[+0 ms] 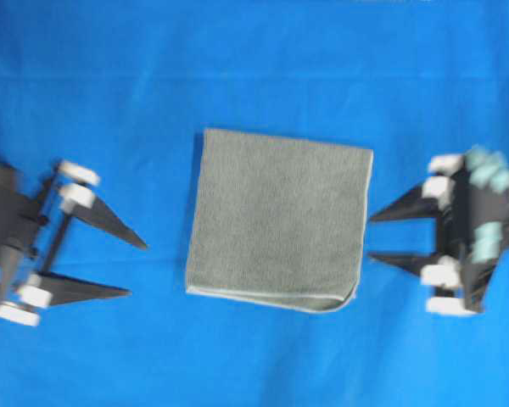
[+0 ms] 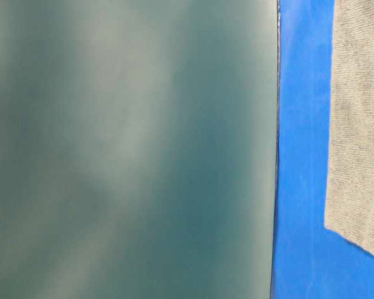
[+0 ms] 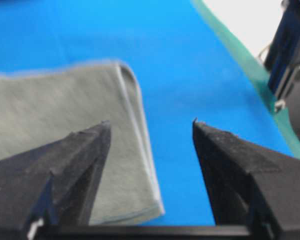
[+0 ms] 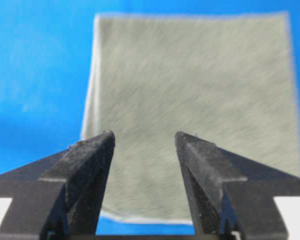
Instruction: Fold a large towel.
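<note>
The grey-green towel (image 1: 278,220) lies folded into a rough square in the middle of the blue sheet, with its pale hem along the front and right edges. My left gripper (image 1: 138,270) stands open to the left of it, apart from the cloth, with nothing between its fingers. In the left wrist view a folded corner of the towel (image 3: 65,125) lies ahead and left of the left gripper (image 3: 151,122). My right gripper (image 1: 371,237) is open just off the towel's right edge. In the right wrist view the towel (image 4: 190,90) fills the space ahead of the right gripper (image 4: 145,134).
The blue sheet (image 1: 110,85) covers the table all round the towel. The table-level view is mostly blocked by a blurred grey-green surface (image 2: 131,149), with a strip of blue sheet (image 2: 302,156) and towel (image 2: 358,124) at its right. A dark arm part (image 3: 290,55) shows at the far right of the left wrist view.
</note>
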Robot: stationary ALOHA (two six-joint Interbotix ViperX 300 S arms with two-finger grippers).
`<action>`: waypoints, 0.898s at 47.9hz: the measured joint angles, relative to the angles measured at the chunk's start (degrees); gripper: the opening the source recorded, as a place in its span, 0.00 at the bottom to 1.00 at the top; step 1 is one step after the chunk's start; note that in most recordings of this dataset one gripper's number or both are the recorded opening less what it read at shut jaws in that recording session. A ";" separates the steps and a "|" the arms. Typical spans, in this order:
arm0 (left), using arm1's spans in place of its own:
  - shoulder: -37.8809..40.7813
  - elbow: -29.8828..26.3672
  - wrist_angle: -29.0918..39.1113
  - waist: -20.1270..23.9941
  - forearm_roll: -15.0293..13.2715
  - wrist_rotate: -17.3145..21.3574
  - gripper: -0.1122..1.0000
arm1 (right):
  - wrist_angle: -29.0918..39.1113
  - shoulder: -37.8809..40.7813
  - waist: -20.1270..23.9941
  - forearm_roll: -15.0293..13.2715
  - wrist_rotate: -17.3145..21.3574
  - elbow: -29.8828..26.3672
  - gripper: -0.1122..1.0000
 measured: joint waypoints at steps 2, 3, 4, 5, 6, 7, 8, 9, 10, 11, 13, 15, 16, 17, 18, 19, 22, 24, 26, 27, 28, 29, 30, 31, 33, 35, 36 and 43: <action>-2.37 0.62 0.35 0.26 0.00 0.70 0.67 | 0.18 -2.37 -0.09 -0.97 0.00 0.79 0.61; -3.96 1.05 0.79 0.44 -0.09 0.70 0.67 | 0.26 -3.52 -0.09 -1.32 0.00 1.23 0.61; -4.92 1.41 1.14 0.62 0.00 0.88 0.67 | 0.44 -5.01 0.00 -1.76 0.00 1.76 0.61; -6.15 1.76 1.58 0.70 -0.09 0.88 0.67 | 0.53 -6.15 0.00 -2.20 0.00 2.11 0.61; -7.56 2.11 2.29 0.88 0.00 0.88 0.66 | 0.62 -7.21 0.00 -2.46 0.00 2.46 0.61; -8.96 2.46 2.99 1.14 0.00 0.88 0.66 | 0.79 -8.35 0.00 -2.81 0.00 2.99 0.61; -10.46 2.72 3.60 1.41 0.00 0.88 0.66 | 0.97 -9.58 0.00 -3.16 0.00 3.43 0.61; -11.87 2.99 4.22 1.67 -0.09 0.88 0.66 | 1.14 -10.90 0.00 -3.60 0.00 4.04 0.61; -13.01 3.25 4.92 1.93 0.00 0.88 0.66 | 1.32 -12.30 0.00 -4.04 0.00 4.66 0.61; -13.97 3.43 5.54 2.11 0.00 0.88 0.66 | 1.49 -13.62 -0.09 -4.48 0.00 5.27 0.61; -15.82 4.22 6.94 2.90 0.00 0.88 0.66 | 1.93 -15.91 0.00 -5.10 0.09 6.50 0.61; -17.58 5.19 8.00 3.69 0.00 0.70 0.66 | 2.29 -18.54 0.00 -5.80 0.44 7.82 0.61; -18.46 5.71 8.44 4.13 -0.09 0.62 0.66 | 2.37 -19.51 0.00 -6.33 0.62 8.44 0.61; -19.42 6.06 8.88 4.57 0.00 0.35 0.66 | 2.46 -20.30 0.00 -6.59 0.88 9.05 0.61; -20.30 6.77 9.23 5.19 0.00 0.09 0.66 | 2.55 -21.18 -0.09 -7.03 1.14 9.76 0.61; -21.18 7.29 9.40 5.80 0.00 0.00 0.66 | 2.72 -22.06 0.00 -7.38 1.41 10.46 0.61; -23.20 8.88 9.76 7.21 0.00 -0.09 0.66 | 2.99 -24.96 -0.09 -8.70 2.72 12.92 0.61; -24.79 10.28 9.84 8.09 -0.09 -0.09 0.66 | 3.34 -26.63 0.00 -9.58 3.78 14.41 0.61; -26.19 11.43 9.84 8.79 0.00 -0.18 0.66 | 3.78 -28.56 0.00 -10.63 5.27 16.35 0.61; -26.98 12.13 9.84 9.14 -0.09 -0.26 0.66 | 4.04 -29.36 0.00 -10.99 6.06 17.14 0.61; -27.86 12.92 9.76 9.58 -0.09 -0.62 0.66 | 4.22 -29.97 -0.09 -11.43 6.59 17.93 0.61; -28.74 13.71 9.76 9.84 -0.09 -1.05 0.66 | 4.39 -30.67 0.00 -11.69 7.21 18.63 0.61; -29.53 14.41 9.67 10.20 -0.09 -1.49 0.66 | 4.57 -31.46 0.00 -12.13 8.17 19.51 0.61; -30.23 15.29 9.58 10.55 -0.09 -2.02 0.66 | 4.66 -32.17 0.00 -12.57 9.05 20.39 0.61; -31.64 16.79 9.32 11.16 -0.09 -2.81 0.66 | 4.92 -33.66 0.00 -13.36 11.07 22.24 0.61; -33.13 18.46 9.23 11.87 -0.09 -3.69 0.66 | 5.10 -34.80 0.00 -14.41 13.10 23.99 0.61; -34.01 19.34 9.23 12.22 -0.09 -4.22 0.66 | 5.19 -35.16 0.00 -14.85 13.80 24.79 0.61; -37.35 22.50 9.23 14.41 -0.18 -7.29 0.66 | 5.80 -36.30 0.00 -18.37 18.90 27.69 0.60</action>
